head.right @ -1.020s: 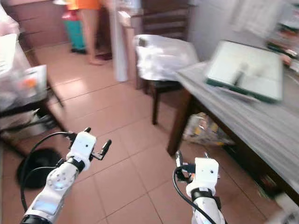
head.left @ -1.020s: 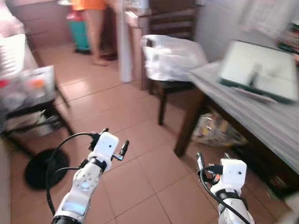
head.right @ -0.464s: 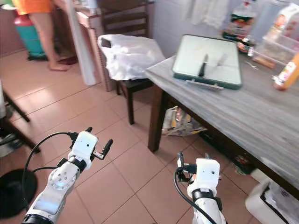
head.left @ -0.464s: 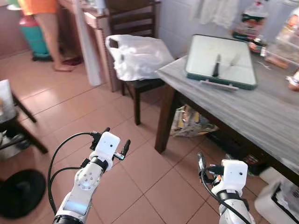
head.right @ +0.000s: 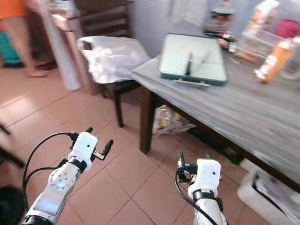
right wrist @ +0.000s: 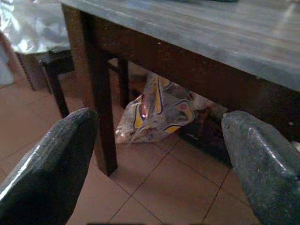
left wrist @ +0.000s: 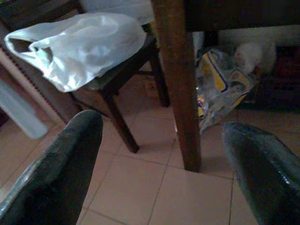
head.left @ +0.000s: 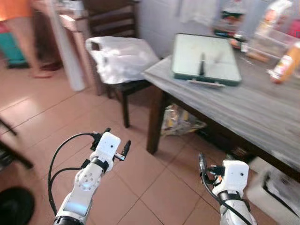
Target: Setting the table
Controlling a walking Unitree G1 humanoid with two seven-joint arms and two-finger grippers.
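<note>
Left gripper [left wrist: 159, 168] and right gripper [right wrist: 157, 164] both spread, empty, above floor tiles; green tray [head.left: 205, 58] on grey table [head.left: 243, 108].

Your left arm reaches forward at table height over the tiled floor [head.left: 154, 187], well short of the table leg [head.left: 154, 119]. Its left gripper [left wrist: 161, 173] has both fingers spread wide with nothing between them. Your right arm is raised nearer the table's edge, and your right gripper [right wrist: 159, 173] is likewise spread wide and holds nothing.
</note>
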